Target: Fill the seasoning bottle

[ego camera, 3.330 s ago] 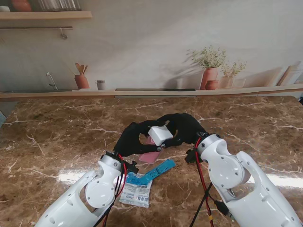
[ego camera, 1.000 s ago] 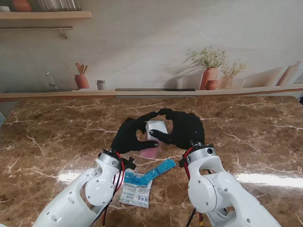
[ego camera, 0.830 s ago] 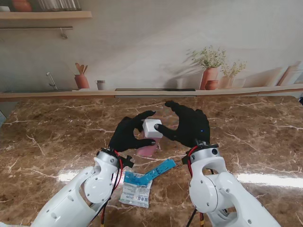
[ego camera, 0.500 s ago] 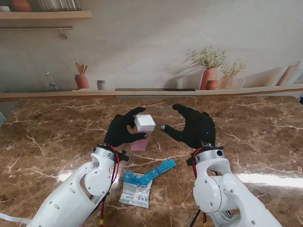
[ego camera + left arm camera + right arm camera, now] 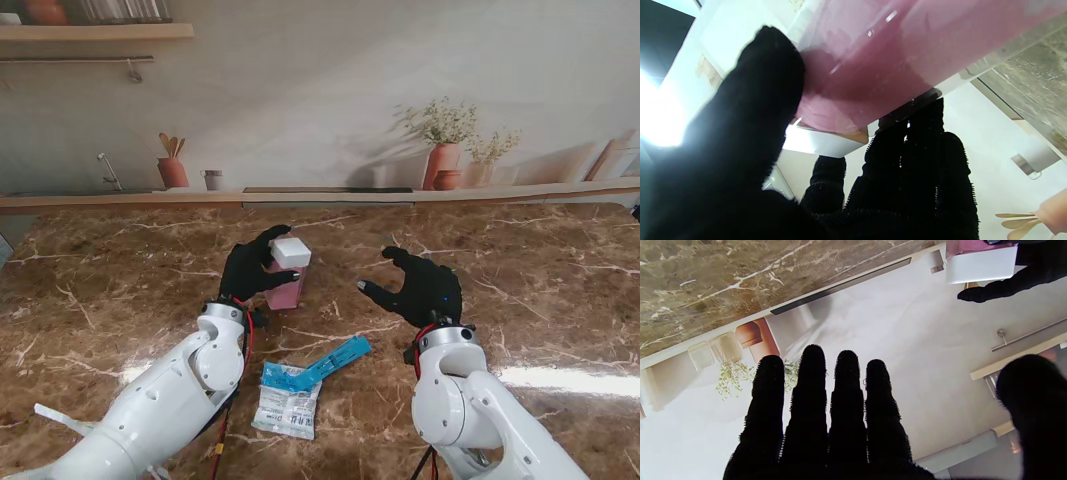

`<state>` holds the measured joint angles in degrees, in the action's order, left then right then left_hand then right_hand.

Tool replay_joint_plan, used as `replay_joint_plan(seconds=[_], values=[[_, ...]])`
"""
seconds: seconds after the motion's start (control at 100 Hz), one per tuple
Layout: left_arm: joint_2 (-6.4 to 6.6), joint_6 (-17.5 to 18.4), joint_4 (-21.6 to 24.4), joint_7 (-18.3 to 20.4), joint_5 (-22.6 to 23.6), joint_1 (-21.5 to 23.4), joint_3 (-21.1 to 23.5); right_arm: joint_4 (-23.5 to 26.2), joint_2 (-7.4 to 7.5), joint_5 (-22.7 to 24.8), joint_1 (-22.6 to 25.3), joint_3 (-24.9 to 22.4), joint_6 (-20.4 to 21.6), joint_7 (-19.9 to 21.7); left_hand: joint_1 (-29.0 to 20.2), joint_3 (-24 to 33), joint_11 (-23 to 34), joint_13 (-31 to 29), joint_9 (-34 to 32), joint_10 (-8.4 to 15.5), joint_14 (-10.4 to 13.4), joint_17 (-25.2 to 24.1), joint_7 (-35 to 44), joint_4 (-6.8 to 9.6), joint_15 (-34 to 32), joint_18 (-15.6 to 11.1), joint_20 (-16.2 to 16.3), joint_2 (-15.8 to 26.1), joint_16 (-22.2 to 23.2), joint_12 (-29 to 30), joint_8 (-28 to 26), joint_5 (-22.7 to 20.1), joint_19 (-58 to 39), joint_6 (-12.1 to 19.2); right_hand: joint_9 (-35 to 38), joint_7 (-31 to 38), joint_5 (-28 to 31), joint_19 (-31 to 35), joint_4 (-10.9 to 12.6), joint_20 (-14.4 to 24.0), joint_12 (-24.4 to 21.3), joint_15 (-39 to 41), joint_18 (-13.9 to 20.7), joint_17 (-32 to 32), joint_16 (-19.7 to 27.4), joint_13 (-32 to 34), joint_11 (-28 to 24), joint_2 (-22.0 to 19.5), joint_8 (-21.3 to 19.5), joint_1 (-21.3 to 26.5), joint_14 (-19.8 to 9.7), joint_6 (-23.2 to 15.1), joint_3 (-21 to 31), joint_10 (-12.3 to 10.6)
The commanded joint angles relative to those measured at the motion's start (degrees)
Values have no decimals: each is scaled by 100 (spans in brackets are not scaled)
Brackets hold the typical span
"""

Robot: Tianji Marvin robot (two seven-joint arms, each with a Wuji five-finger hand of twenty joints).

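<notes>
Our left hand (image 5: pixel 252 272) wraps the pink seasoning bottle (image 5: pixel 284 290), white cap (image 5: pixel 291 252) on, upright on the table (image 5: pixel 120 300). Our right hand (image 5: pixel 425 290), spread and empty, hangs well apart. One-handed, the bottle may tip; the refill packet (image 5: pixel 290 398) lies nearer us.

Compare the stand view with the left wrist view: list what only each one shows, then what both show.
Only the stand view: the right robot hand, open and holding nothing, apart from the bottle; a blue sachet and a white packet lying on the marble table nearer to me.

Only the left wrist view: a close look through the bottle's translucent pink wall, with a finger pressed against it.

Both: the left robot hand wrapped around the pink seasoning bottle, with its white cap on.
</notes>
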<state>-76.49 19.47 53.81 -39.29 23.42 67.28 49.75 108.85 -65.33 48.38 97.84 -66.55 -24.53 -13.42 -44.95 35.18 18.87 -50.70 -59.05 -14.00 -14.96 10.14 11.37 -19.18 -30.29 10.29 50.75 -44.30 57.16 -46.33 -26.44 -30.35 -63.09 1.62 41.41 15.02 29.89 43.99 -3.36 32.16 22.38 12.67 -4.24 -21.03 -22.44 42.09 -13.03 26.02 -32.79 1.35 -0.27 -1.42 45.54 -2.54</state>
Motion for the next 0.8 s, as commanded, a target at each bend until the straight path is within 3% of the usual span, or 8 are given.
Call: replay_joint_plan(seconds=[0.0, 0.19, 0.37, 0.41, 0.73, 0.79], values=[[-138, 39, -93, -111, -58, -124, -44, -117, -14, -76, 23, 1, -60, 103, -1270, 1843, 991, -116, -397, 2193, 336, -139, 3422, 626, -339, -643, -1, 1036, 115, -344, -112, -66, -134, 287, 29, 40, 89, -68, 261, -115, -92, 0, 105, 73, 58, -103, 51, 8, 61, 28, -68, -129, -3, -89], [-355, 148, -784, -318, -254, -424, -224, -231, -9, -159, -41, 11, -54, 167, -1302, 1846, 878, -10, -340, 2139, 346, -232, 3631, 649, -240, -653, -31, 988, 60, -270, -219, -116, -79, 497, 40, 49, 96, -41, 261, -123, -82, 29, 106, 81, 37, -101, 26, 11, 68, 56, -56, -137, 11, -85], [-460, 178, -1091, -283, -481, -527, -240, -309, -18, -206, -82, 25, -41, 146, -1327, 1846, 760, 35, -299, 2072, 371, -261, 3732, 681, -152, -658, -61, 925, 19, -208, -278, -73, -41, 534, 37, 56, 100, -22, 261, -126, -74, 49, 103, 88, 20, -95, 16, -4, 73, 98, -61, -148, -1, -72], [-474, 174, -1132, -263, -532, -531, -233, -326, -20, -219, -90, 29, -37, 142, -1312, 1859, 706, 81, -254, 2167, 376, -289, 3722, 698, -107, -657, -72, 913, -1, -169, -277, -38, -20, 545, 32, 59, 102, -18, 261, -127, -74, 50, 101, 89, 18, -98, 16, -2, 73, 107, -63, -145, -7, -74], [-517, 244, -1486, -80, -708, -549, -241, -409, -26, -277, -122, 51, 15, 122, -921, 2009, 79, 430, 66, 1984, 497, -447, 3617, 752, 76, -704, -230, 635, -265, 158, -243, 177, 189, 522, 11, 56, 81, -16, 264, -139, -70, 49, 104, 108, 11, -119, 15, -6, 85, 157, -66, -151, -40, -79], [-499, 246, -1494, -37, -704, -534, -234, -418, -31, -286, -124, 55, 18, 104, -745, 2162, 202, 538, 274, 1963, 533, -479, 3602, 721, -2, -718, -269, 598, -439, 417, -233, 218, 219, 515, 9, 55, 75, -18, 265, -141, -68, 49, 101, 111, 10, -121, 13, -6, 87, 155, -69, -150, -44, -76]])
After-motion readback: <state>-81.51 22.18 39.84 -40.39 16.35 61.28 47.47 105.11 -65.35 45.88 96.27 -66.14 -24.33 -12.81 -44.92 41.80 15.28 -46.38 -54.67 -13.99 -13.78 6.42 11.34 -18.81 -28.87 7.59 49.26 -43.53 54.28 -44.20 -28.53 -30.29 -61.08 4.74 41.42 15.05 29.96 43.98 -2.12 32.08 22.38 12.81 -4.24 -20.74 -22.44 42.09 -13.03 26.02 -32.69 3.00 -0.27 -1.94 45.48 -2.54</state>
